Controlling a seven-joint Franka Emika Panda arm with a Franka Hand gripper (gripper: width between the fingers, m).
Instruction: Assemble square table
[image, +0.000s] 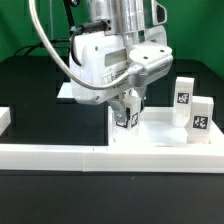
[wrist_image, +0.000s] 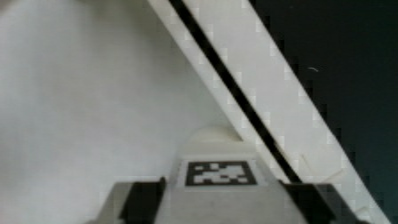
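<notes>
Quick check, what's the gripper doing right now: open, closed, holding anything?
Gripper: closed on a small white tagged leg, held upright over the square tabletop.

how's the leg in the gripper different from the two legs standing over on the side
The held leg sits between the fingers of the gripper, at the tabletop; the two standing legs stand free toward the exterior view's right, untouched. All three are white, upright and carry black-white tags.

We count three tagged legs (image: 125, 108), one of them between the jaws and two (image: 183, 95) (image: 201, 115) standing upright, plus one tabletop (image: 150, 132) and one border wall (image: 60, 153).
</notes>
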